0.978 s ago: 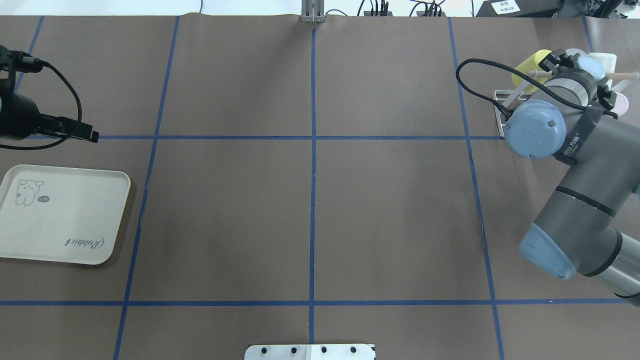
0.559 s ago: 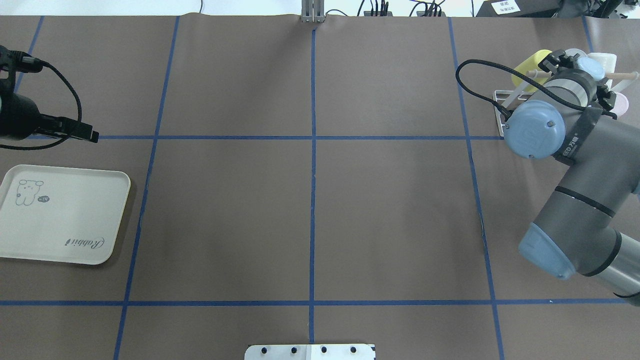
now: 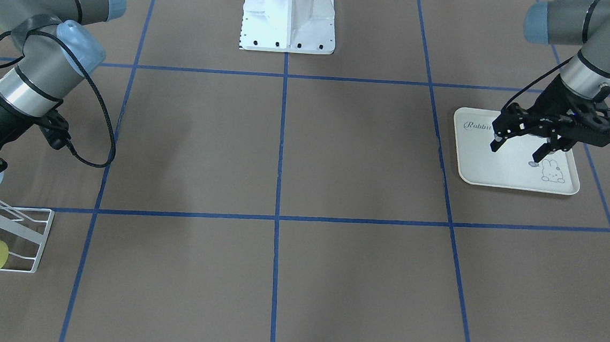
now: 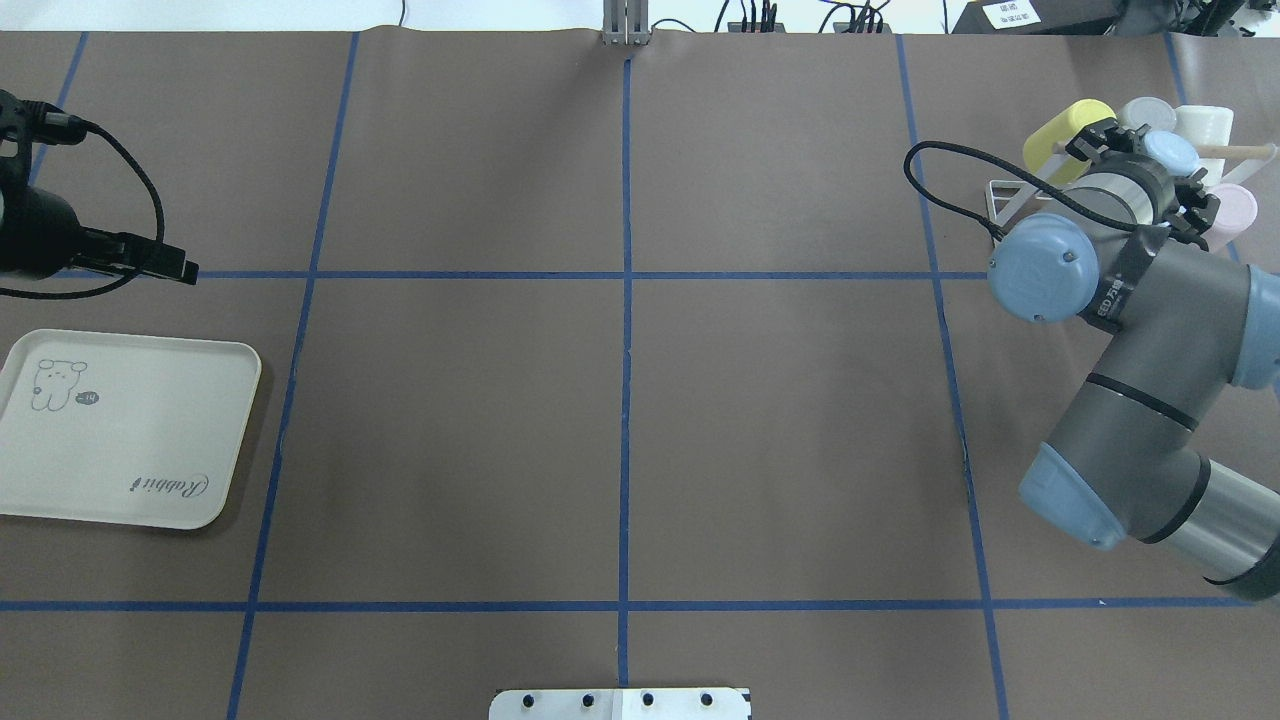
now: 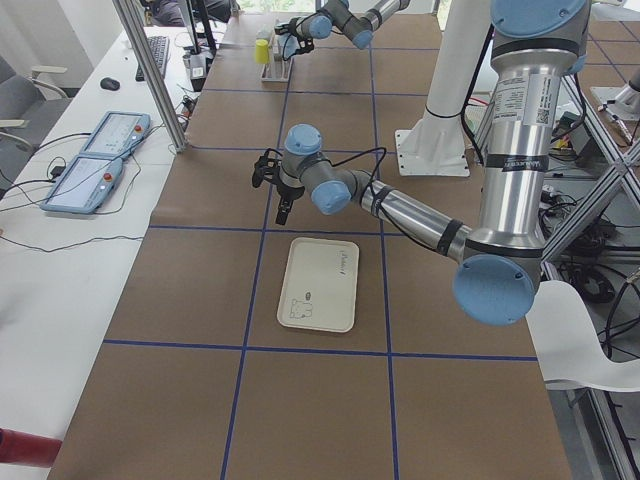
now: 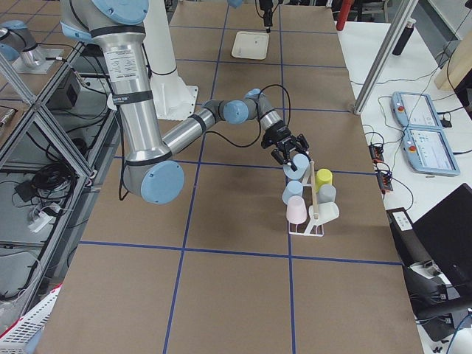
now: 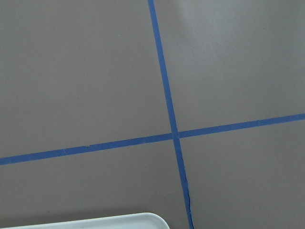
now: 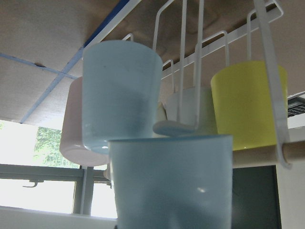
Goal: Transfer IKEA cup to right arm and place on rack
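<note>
The cream tray (image 4: 120, 440) carries the script word "Rabbit" beside a small line-drawn animal. A dark band on the right arm (image 4: 1160, 330) has white lettering too small to read, and so does a white label at the far edge of the table (image 4: 620, 400). The light-blue cup (image 4: 1170, 152) sits at the tip of the right gripper (image 6: 289, 153), over the end of the rack (image 3: 45, 238) nearest the middle of the table. It is just beside a second light-blue cup (image 6: 290, 193) that hangs on a prong there. In the overhead view the black fingers stand on either side of the light-blue cup and appear closed on its wall. In the right wrist view the cup fills the lower middle of the picture, close to the lens, with the rack's white wires behind it. A yellow cup (image 4: 1065, 130), a pink cup (image 4: 1235, 210) and a white cup (image 4: 1205, 125) also hang on the rack, along its wooden dowel (image 4: 1240, 151). Well apart, at the other end of the table, the left gripper (image 3: 518, 148) hovers over the tray's edge with its jaws spread wide and nothing between them. The left wrist view shows only brown mat, crossed blue tape and one tray corner.
</note>
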Motion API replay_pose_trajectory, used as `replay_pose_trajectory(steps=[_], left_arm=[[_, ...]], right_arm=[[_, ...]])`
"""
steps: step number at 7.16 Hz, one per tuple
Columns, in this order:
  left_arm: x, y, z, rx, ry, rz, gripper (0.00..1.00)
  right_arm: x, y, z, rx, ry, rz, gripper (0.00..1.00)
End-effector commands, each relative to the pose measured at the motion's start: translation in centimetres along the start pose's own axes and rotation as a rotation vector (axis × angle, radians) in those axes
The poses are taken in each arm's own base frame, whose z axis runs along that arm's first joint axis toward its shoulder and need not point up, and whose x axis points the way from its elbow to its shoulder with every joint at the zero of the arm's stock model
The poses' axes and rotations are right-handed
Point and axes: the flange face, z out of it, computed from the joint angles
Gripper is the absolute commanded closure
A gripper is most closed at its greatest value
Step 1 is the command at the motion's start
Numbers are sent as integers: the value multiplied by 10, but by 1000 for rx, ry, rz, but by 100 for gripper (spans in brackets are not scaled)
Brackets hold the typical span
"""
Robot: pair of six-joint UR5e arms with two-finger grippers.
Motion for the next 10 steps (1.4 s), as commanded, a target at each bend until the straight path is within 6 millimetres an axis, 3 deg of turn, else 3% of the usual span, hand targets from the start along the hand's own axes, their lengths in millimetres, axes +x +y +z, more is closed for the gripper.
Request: replay_pose_trajectory(steps=[1,2,4,7,9,10], left_arm=[[1,-1,0,2,1,1,0],[1,-1,0,2,1,1,0],[1,-1,0,0,3,1,0],[3,-2,-1,4,4,-7,0],[2,-1,-1,4,2,-8,0],[-3,1,-2,6,-5,2,0]], right_arm=[[2,-15,10,3,4,-4,48],[3,-28,21,7,10,-2,44],[6,-29,19,15,30,15,1],[18,-23,6,26,53,31,1],[39,17,-35,105,114,130,1],[39,51,-40,186,107,199,1]])
